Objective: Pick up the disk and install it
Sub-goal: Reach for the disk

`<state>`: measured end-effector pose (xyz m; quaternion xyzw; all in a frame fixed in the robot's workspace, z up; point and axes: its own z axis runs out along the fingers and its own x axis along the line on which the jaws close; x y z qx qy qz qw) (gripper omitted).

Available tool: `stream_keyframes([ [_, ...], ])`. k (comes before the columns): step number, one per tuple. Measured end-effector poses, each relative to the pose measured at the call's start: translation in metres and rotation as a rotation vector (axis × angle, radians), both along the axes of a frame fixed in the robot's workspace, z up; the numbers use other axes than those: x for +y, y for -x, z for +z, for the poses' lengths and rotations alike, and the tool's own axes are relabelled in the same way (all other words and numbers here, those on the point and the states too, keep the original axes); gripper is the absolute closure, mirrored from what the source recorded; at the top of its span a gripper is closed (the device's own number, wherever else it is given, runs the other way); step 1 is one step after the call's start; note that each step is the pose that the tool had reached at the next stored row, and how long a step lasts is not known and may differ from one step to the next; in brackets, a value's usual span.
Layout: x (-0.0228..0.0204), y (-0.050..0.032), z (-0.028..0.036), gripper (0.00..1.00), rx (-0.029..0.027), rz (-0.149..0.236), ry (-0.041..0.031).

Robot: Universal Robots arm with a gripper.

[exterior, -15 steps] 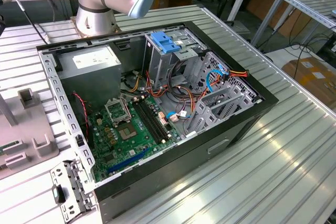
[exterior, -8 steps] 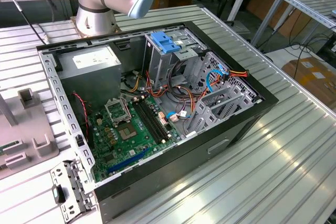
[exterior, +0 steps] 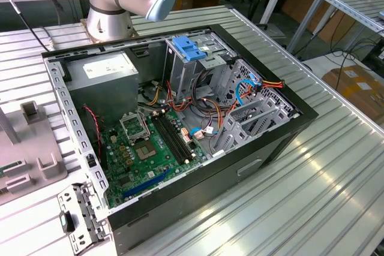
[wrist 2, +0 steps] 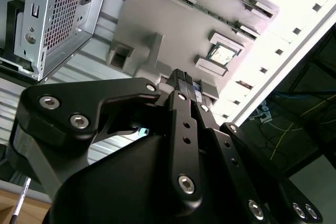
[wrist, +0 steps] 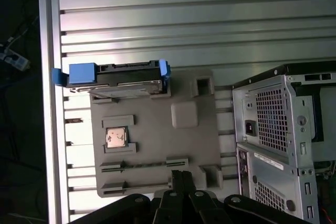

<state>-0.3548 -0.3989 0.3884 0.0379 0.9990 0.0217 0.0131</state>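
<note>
The disk stands on its edge in a slot of a grey fixture plate, with a black carrier frame around it and blue tabs at both ends. In the first wrist view my gripper hangs above the plate's opposite edge, well apart from the disk. Its black fingers are pressed together with nothing between them. In the second wrist view the gripper points at the same plate.
An open computer case lies on the slatted metal table, with a light-blue bracket over its drive bay and a grey power-supply box. A processor chip sits on the plate. The arm's base stands behind the case.
</note>
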Motion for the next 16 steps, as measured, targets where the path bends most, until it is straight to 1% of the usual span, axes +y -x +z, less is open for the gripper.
stream_keyframes([
  [10,0.0002,0.0115,-0.0011,0.89,0.0001,0.0,0.0],
  [16,0.0008,0.0204,-0.0019,0.89,0.0,0.0,0.0],
])
